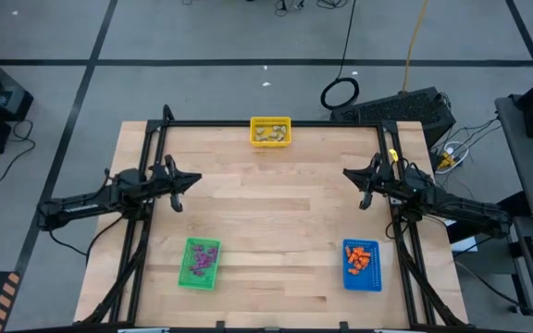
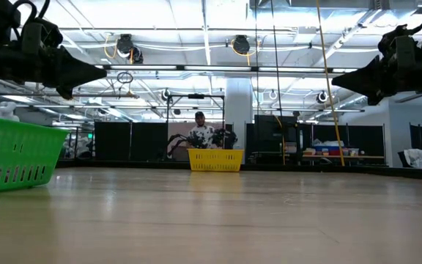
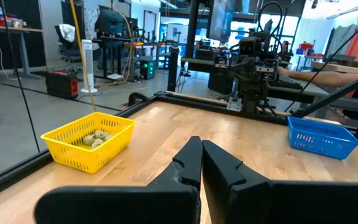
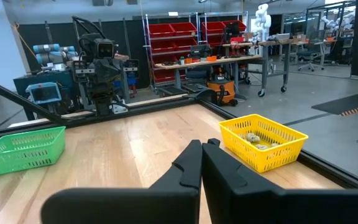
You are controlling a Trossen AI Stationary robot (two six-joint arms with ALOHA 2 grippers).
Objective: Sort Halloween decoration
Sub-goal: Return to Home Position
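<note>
The Halloween decoration lies sorted in three bins. Purple trinkets (image 1: 202,261) fill the green bin (image 1: 186,275) near the table's front left. Orange ones (image 1: 360,260) sit in the blue bin (image 1: 372,280) at the front right. Pale ones (image 1: 270,133) lie in the yellow bin (image 1: 270,121) at the far edge's middle. My left gripper (image 1: 198,180) hovers shut over the table's left side, holding nothing. My right gripper (image 1: 347,172) hovers shut over the right side, holding nothing.
A black frame (image 1: 266,123) runs around the wooden table (image 1: 276,213), whose middle lies bare between the arms. Beyond the far edge a person (image 2: 202,134) sits behind the yellow bin (image 2: 215,159).
</note>
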